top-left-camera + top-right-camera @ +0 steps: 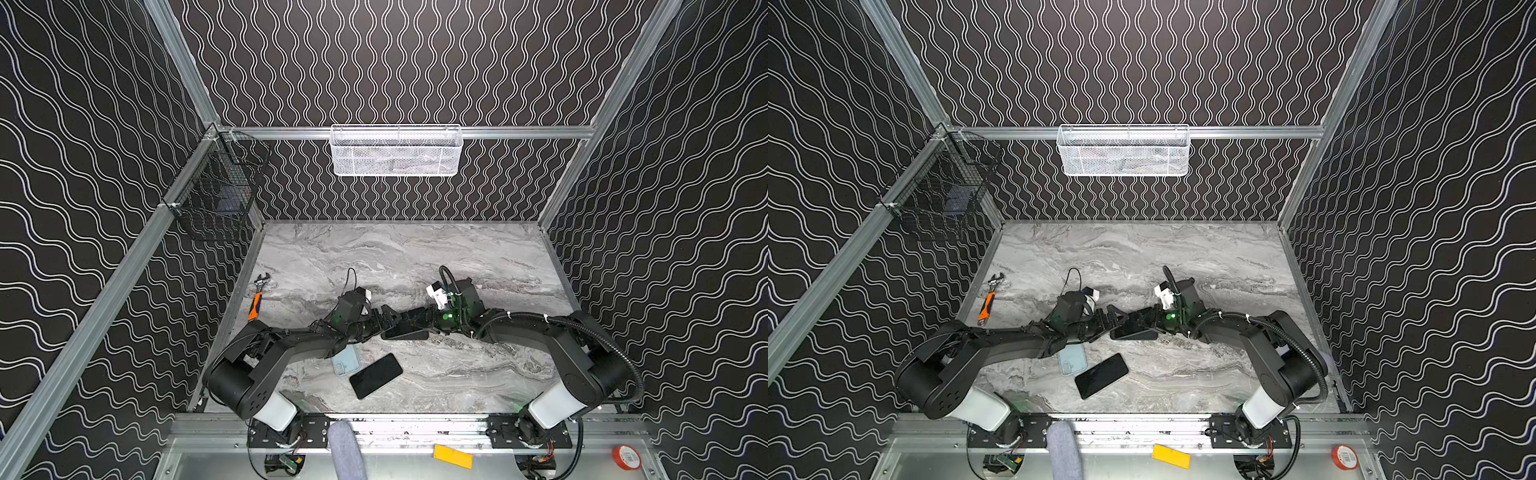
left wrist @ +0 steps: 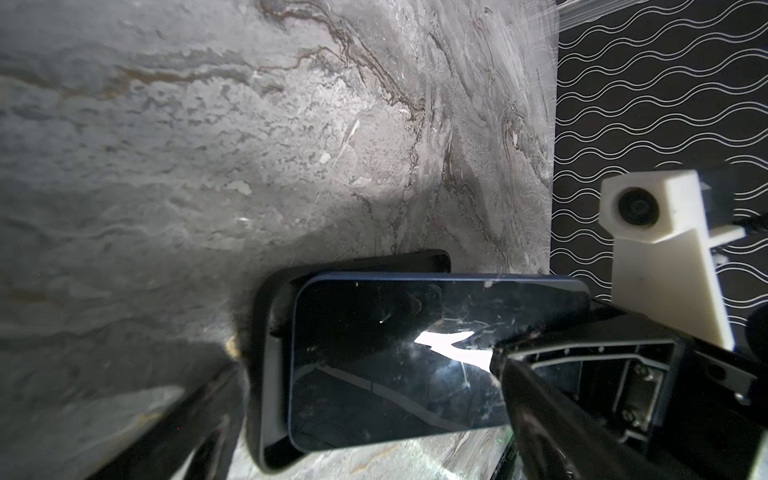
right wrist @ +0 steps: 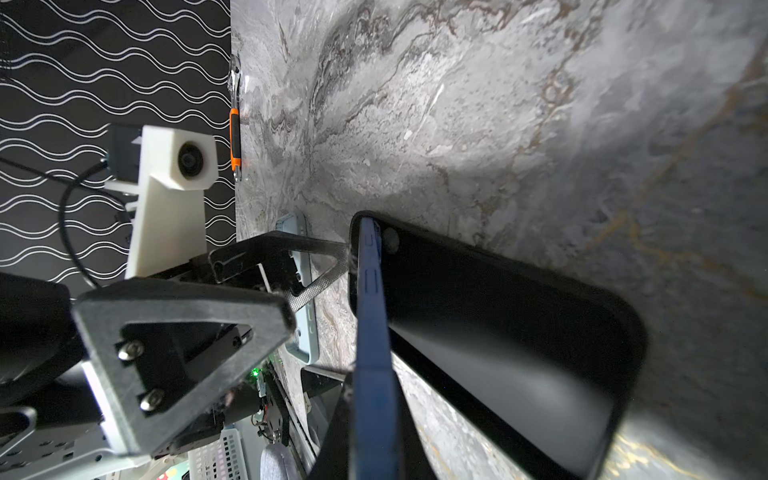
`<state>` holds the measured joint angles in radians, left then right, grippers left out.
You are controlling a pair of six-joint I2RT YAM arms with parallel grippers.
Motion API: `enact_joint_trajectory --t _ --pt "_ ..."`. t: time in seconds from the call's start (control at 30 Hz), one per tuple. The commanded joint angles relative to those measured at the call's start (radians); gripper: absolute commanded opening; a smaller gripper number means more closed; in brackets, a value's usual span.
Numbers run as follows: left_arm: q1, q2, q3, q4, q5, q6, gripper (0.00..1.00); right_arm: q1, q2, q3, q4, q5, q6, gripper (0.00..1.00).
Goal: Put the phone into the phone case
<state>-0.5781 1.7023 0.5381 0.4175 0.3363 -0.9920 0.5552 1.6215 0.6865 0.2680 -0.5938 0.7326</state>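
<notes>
Over black case point(image 2: 261, 374), right jaws pinch blue phone point(image 2: 374, 353).

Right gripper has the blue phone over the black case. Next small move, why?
Probably lower the gripped end so the blue phone pivots flat into the black case. The right gripper holds it tilted: free end at the case's end, gripped end raised. Left gripper open nearby.
</notes>
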Motion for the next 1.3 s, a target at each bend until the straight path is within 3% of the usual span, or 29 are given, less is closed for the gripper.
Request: enact_joint_trajectory --t 0.0,0.73,1.27 --pt "0.002 0.009 0.013 0.055 0.009 -0.008 0.98 0.002 0.015 -0.01 -0.003 0.015 -0.015 0.0" --pt "0.002 0.017 0.018 0.061 0.017 -0.009 0.98 0.003 0.016 -0.042 -0.024 0.054 -0.043 0.0" --pt "0.002 0.021 0.011 0.076 0.026 -0.013 0.98 0.003 -0.008 -0.015 -0.069 0.066 -0.079 0.23"
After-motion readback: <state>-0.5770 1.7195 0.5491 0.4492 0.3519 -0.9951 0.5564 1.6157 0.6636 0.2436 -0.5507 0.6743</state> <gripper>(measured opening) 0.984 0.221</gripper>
